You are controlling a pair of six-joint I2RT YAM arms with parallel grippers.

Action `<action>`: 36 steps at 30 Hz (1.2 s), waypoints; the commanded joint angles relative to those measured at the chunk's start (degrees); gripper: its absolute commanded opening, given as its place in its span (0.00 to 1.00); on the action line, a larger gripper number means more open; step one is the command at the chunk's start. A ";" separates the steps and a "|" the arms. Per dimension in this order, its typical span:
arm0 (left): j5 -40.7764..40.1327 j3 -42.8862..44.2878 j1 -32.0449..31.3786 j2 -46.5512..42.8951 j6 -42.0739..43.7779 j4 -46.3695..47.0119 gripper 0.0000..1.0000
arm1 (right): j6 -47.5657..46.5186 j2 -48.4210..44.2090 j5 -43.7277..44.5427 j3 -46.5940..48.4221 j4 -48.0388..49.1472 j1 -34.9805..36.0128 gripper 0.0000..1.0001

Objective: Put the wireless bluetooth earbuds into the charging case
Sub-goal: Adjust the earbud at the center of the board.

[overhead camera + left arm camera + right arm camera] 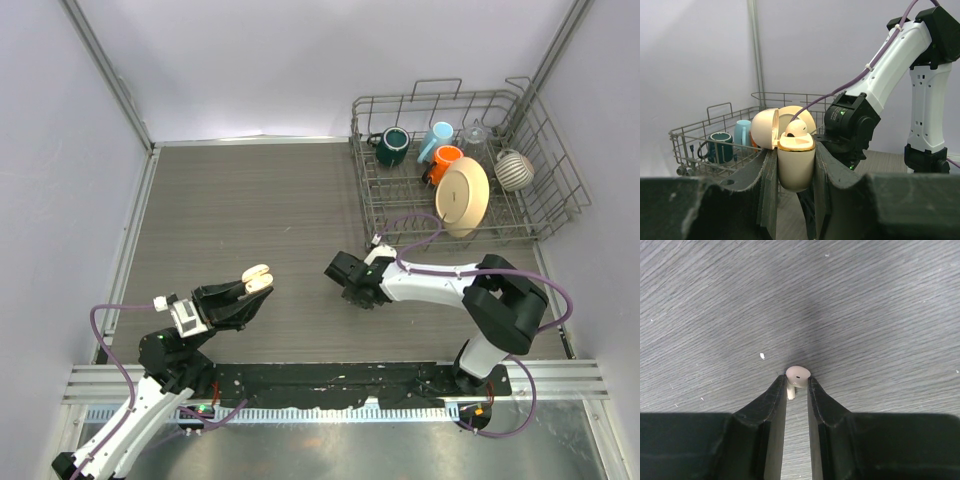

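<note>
Earbud (797,374) pinched at the tip of the right claw (797,384); left claw (796,161) clamps the open charging case (796,175); pickup looks done; next needs a careful stem-down carry across.

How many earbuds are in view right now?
2. One earbud sits in the open charging case held by the left gripper; a second earbud is pinched by the right gripper. Others may be hidden.

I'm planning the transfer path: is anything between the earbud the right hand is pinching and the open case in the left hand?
Nothing visible. Only bare table separates the earbud in the right hand from the case, held lid-open by the left hand. A second earbud already sits inside.
</note>
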 commanded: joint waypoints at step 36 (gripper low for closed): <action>-0.84 -3.07 -0.02 -2.95 0.75 0.99 0.00 | -8.23 8.35 1.24 -5.45 -1.70 -0.93 0.38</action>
